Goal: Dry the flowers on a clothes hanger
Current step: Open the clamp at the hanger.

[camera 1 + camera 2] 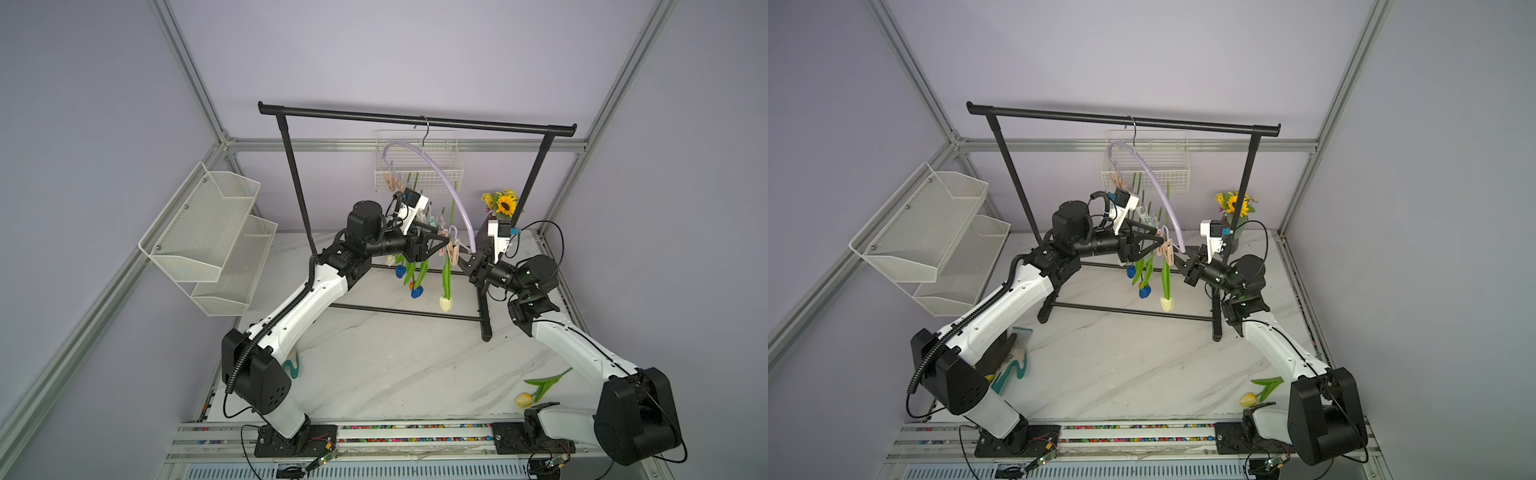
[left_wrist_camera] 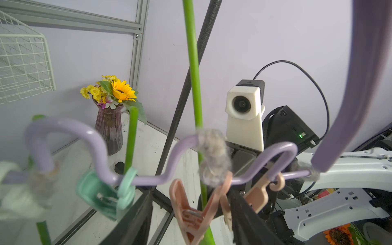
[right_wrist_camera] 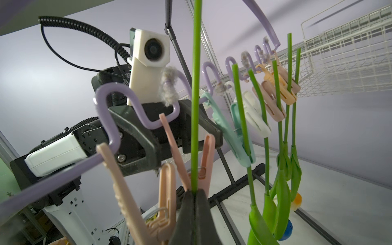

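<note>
1. Right hand (image 3: pixel 194 197) is pinched shut on the green stem of a white-headed artificial tulip (image 1: pixel 445 302).
2. Left hand (image 1: pixel 444 242), at its 9 o'clock in a top view, stands part-open astride the peach plastic clothespin (image 2: pixel 191 212) beside that stem.
3. Pale lilac arched clothes hanger (image 1: pixel 451 189) carries the pin, hooked on the black garment rack (image 1: pixel 415 119) at 12 o'clock.
4. Yellow-headed tulip (image 1: pixel 524 400) lies on the white marble worktop (image 1: pixel 395 365) at 5 o'clock.

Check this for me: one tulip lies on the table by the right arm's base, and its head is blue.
Not quite. The tulip lying on the table by the right arm's base has a yellow head, not blue; both top views show it.
</note>
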You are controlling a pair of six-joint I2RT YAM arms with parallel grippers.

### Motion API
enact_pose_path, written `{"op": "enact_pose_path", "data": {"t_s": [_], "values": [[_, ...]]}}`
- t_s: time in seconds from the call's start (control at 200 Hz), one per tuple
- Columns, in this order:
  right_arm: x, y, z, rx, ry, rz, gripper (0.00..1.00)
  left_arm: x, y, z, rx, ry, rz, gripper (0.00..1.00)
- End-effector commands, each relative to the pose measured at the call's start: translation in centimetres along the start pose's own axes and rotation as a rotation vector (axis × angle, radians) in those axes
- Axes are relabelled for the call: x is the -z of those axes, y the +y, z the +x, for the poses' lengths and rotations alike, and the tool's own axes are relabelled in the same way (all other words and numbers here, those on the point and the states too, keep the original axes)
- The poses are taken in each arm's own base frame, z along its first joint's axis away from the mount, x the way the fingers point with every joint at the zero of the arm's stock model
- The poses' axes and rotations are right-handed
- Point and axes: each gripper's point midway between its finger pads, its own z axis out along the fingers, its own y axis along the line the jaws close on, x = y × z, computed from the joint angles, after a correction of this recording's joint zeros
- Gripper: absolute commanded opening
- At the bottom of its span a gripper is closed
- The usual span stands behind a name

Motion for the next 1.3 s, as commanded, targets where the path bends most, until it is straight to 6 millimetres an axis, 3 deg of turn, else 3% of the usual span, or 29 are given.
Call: {"op": "enact_pose_path", "data": {"t_s": [0.0,0.32,0.695,0.905,1.12,1.295], "values": [[-0.6,0.4,-0.9,0.022,-0.017,-0.014,0.0,0.1,-1.3,-1.6,-0.04,-0.031,0.036,0.59],[-0.8,0.3,-0.6,0.011,-0.014,-0.014,0.0,0.5,-1.6,-2.0,-0.061,-0.043,0.03,0.42],[-0.8,0.3,-0.5,0.01,-0.015,-0.009,0.0,0.4,-1.6,-2.0,-0.06,-0.038,0.034,0.3],[-0.1,-0.8,-0.3,-0.01,-0.052,0.07,0.0,0.6,-1.7,-2.3,-0.062,-0.047,0.031,0.24],[1.1,-1.3,1.1,-0.05,-0.095,0.127,0.0,0.6,-1.8,-2.7,-0.057,-0.06,0.028,0.19],[0.9,-0.3,3.1,-0.077,-0.095,0.1,0.0,0.5,-1.6,-2.8,-0.055,-0.066,0.026,0.16]]}}
